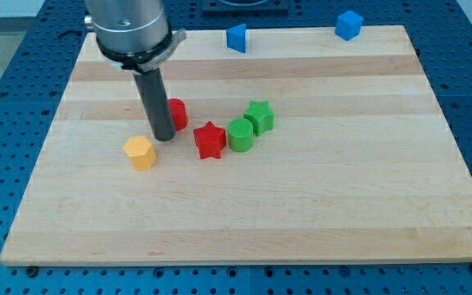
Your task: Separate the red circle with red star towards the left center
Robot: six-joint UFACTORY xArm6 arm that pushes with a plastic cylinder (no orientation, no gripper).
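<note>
The red circle (pixel 177 113) lies left of the board's middle, partly hidden behind my rod. The red star (pixel 210 140) sits a little to its lower right, with a small gap between them. My tip (pixel 164 137) rests on the board just at the circle's lower left edge, touching or nearly touching it. The star is to the right of the tip.
A yellow hexagon (pixel 140 152) lies just lower left of the tip. A green circle (pixel 240 134) touches the red star's right side, with a green star (pixel 259 117) behind it. Two blue blocks (pixel 236 38) (pixel 348 24) sit at the board's top edge (pixel 301 31).
</note>
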